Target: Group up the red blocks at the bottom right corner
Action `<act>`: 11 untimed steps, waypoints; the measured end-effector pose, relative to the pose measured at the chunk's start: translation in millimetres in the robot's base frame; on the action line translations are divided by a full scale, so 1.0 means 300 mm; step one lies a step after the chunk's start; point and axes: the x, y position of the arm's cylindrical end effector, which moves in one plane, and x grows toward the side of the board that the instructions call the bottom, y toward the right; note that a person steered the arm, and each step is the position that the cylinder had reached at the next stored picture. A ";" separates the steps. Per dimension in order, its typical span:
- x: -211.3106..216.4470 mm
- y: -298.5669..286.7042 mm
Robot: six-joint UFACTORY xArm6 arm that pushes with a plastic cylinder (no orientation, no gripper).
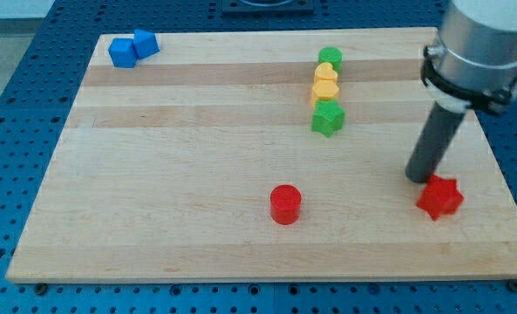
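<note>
My tip point(418, 177) holds nothing — it rests just upper left of the red star block point(439, 197), lower right of frame; the red round block point(285, 204) stands upright, bottom centre.

A pale wooden board point(197, 174), streaked with lighter and darker grain bands, is lying on a bright blue table point(14, 131) dotted with rows of small dark holes. Two blue blocks point(132, 47) are showing at the view's top left. A green cylinder point(330, 58), two yellow blocks point(325, 82) and a green star point(328, 118) are lining up near the top. A red cylinder point(285, 204) and a red star point(438, 197) are glowing along the bottom, the dark rod's tip point(418, 177) contrasting beneath a silver-grey arm point(480, 44).
</note>
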 end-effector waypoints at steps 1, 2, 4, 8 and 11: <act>0.092 0.034; 0.109 0.045; 0.053 -0.066; -0.124 -0.651; 0.054 -0.700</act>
